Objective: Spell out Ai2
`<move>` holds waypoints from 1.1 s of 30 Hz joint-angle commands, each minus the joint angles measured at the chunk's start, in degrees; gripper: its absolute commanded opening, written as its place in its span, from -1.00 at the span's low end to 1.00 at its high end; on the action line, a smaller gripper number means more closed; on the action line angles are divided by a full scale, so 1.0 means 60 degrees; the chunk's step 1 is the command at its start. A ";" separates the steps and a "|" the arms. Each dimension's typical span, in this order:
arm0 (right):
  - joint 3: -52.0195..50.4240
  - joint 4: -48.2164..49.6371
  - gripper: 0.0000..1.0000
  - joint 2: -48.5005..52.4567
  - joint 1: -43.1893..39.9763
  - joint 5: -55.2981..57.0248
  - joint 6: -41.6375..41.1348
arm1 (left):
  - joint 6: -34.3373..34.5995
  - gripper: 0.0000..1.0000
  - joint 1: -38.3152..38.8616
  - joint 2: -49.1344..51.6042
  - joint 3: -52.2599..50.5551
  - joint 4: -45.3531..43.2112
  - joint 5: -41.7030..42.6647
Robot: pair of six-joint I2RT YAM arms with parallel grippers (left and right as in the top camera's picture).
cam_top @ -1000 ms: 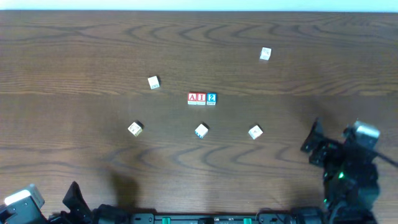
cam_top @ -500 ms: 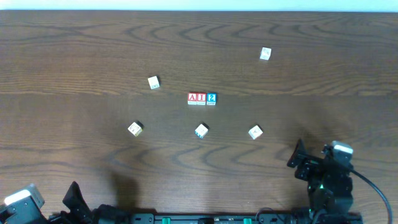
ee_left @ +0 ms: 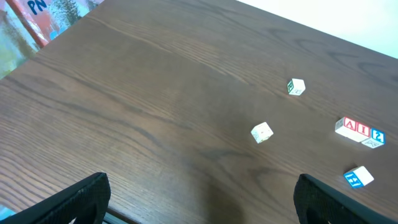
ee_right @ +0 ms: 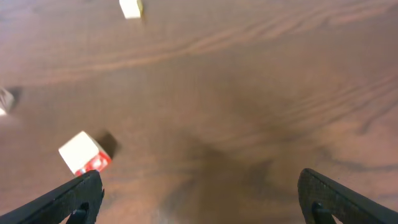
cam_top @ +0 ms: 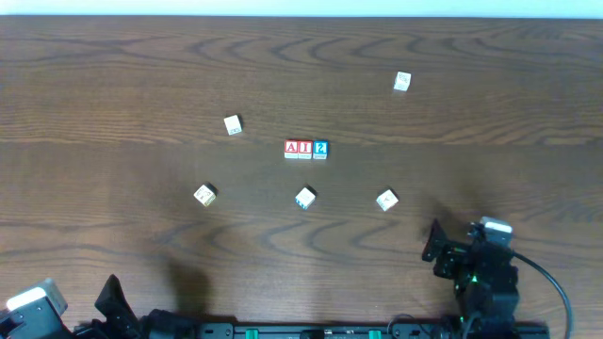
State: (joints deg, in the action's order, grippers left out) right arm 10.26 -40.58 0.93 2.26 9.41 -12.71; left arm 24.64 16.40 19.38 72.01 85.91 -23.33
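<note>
The A block (cam_top: 291, 148), I block (cam_top: 304, 148) and 2 block (cam_top: 320, 149) form a tight row.

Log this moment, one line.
red A cube, red I cube, blue 2 cube: row reading AI2 | left gripper: open, empty | right gripper: open, empty

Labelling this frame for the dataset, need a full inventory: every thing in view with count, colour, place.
A block: one, red with white letter, left end of the centre row.
I block: one, red with white letter, between A and 2.
2 block: one, blue with white digit, right end of the row.
pale cubes: five, whitish, scattered; two beyond the row, three nearer the robot.
table: one, dark brown wood.
left gripper: one, black, open and empty, near edge, robot's left.
right gripper: one, black, open and empty, near edge, robot's right.
</note>
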 commanded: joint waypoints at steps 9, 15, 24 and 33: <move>-0.0160 -0.0076 0.99 -0.0102 -0.0080 -0.0397 0.0131 | 0.0040 0.91 0.0033 -0.0047 0.0015 0.0011 -0.0131; -0.0160 -0.0076 0.99 -0.0102 -0.0080 -0.0397 0.0131 | 0.0040 0.91 0.0033 -0.0047 0.0015 0.0011 -0.0131; -0.0160 -0.0076 0.98 -0.0102 -0.0080 -0.0397 0.0131 | 0.0040 0.91 0.0033 -0.0047 0.0015 0.0011 -0.0131; -0.0160 -0.0076 0.98 -0.0102 -0.0080 -0.0397 0.0131 | 0.0623 0.91 -0.0266 -0.0080 -0.0029 -0.0135 0.0401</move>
State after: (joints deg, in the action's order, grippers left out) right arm 9.52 -40.93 0.93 2.24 7.31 -12.71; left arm 25.61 16.12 19.38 72.01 86.65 -22.20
